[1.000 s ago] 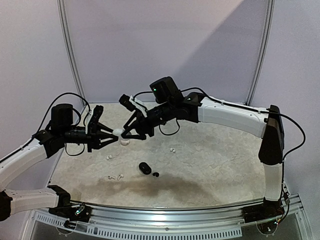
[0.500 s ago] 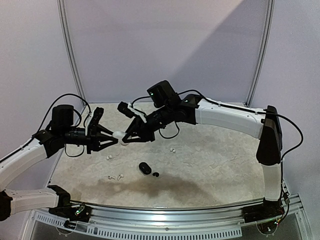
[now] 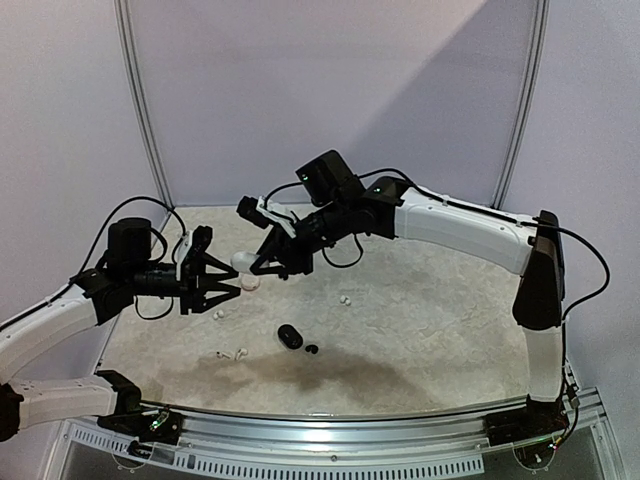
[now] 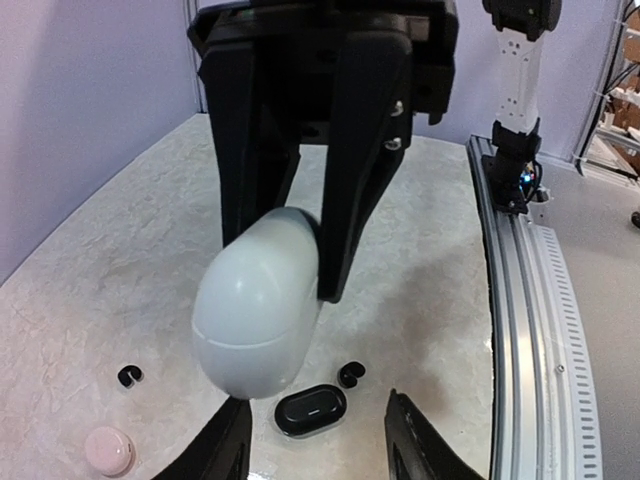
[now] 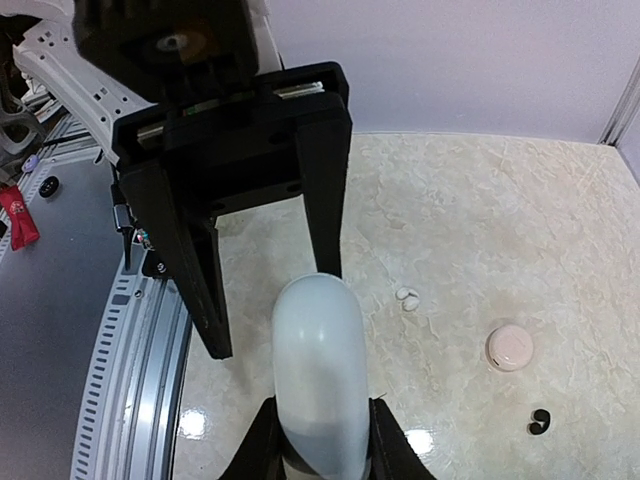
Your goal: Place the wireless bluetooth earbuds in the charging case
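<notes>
A closed white charging case [image 3: 241, 261] hangs in the air over the left of the table, and my right gripper [image 3: 256, 263] is shut on it. In the right wrist view the case [image 5: 318, 370] sits upright between the left gripper and the right gripper's two fingers. My left gripper [image 3: 231, 291] stands open just left of and below the case, no longer touching it. In the left wrist view the case [image 4: 260, 310] floats above the left gripper [image 4: 320, 450]. On the table lie a black earbud [image 4: 350, 374], another black earbud [image 4: 128, 376] and a pair of white earbuds [image 5: 407, 298].
A closed black case [image 3: 290, 337] lies on the marbled table [image 3: 430, 330] near the front, and a pink case [image 3: 250, 283] lies under the grippers. More white earbuds [image 3: 231, 353] rest at the front left, and a pair lies mid-table. A metal rail [image 4: 520, 300] runs along the near edge.
The right gripper closed on the white case while the left still held it. The left gripper then opened and let go.
</notes>
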